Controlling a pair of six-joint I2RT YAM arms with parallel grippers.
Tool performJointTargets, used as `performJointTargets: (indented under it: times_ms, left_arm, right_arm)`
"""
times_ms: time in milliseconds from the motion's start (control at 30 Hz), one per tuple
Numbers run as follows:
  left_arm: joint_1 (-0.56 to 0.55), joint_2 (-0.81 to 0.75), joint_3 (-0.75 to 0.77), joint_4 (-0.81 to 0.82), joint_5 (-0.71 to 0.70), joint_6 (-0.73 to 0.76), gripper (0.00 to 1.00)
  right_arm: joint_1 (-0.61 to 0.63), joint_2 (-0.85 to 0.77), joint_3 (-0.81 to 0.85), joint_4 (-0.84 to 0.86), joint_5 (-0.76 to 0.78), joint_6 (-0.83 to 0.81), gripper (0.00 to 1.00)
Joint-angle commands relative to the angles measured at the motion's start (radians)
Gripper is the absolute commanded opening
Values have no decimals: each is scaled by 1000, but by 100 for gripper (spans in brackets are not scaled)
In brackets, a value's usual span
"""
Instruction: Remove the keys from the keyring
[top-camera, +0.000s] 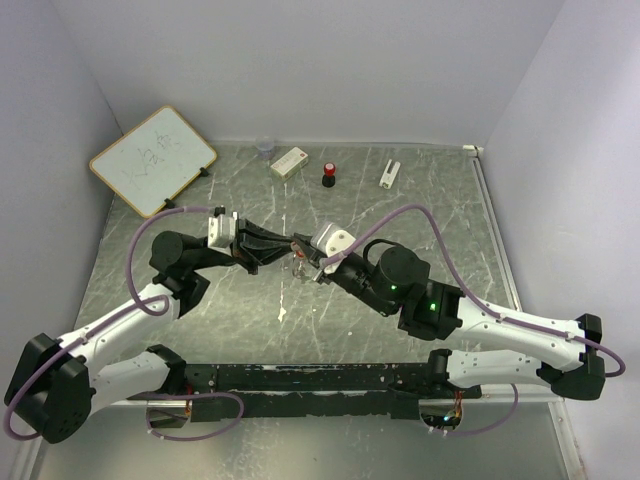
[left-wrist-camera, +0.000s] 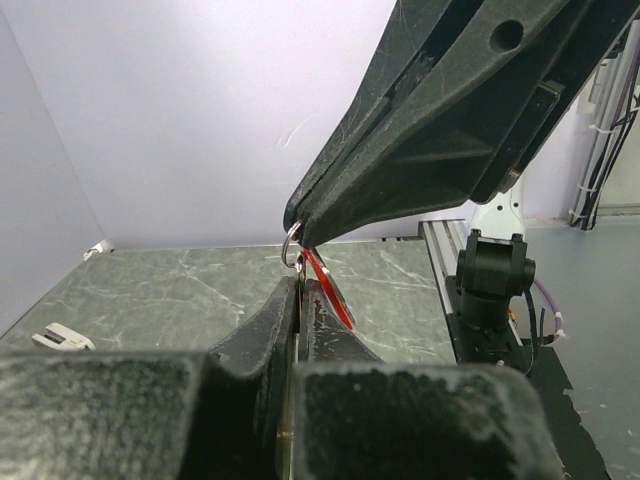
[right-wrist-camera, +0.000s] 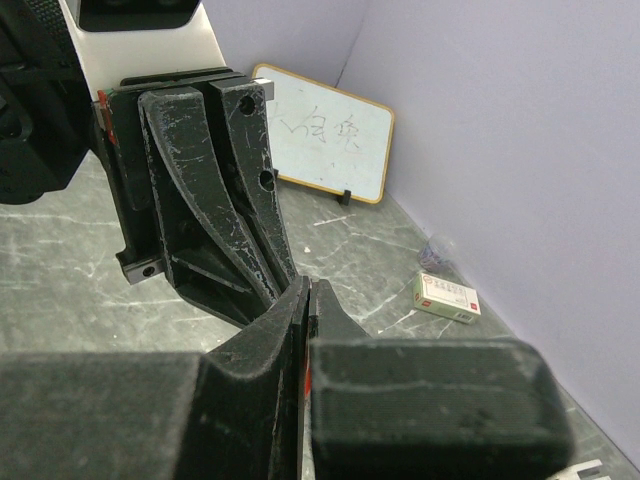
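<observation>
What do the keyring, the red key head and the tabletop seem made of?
The keyring: thin silvery wire with bright glints, likely metal. The red key head: glossy, uniform red, probably plastic. The tabletop: grey-green with pale veins, marble-look; stone or printed laminate, cannot tell.

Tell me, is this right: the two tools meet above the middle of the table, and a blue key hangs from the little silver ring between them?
Not quite: the key is red, not blue. The left wrist view shows it on the silver ring where the left tool and right tool meet above the table.
</observation>
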Motion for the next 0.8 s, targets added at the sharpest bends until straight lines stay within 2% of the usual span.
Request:
performJointTargets:
  times_ms: [0, 300, 767]
  left_arm:
    - [-7, -27, -8, -4, -48, 35, 7]
    - [-7, -160, -37, -120, -202, 134, 7]
    - [-7, -197, -59, -46, -194, 111, 7]
  right_arm:
    - [5, -16, 27, 34, 13, -11, 0]
    - [5, -30, 20, 43, 38, -14, 0]
    - [4, 14, -14, 32, 87, -16, 0]
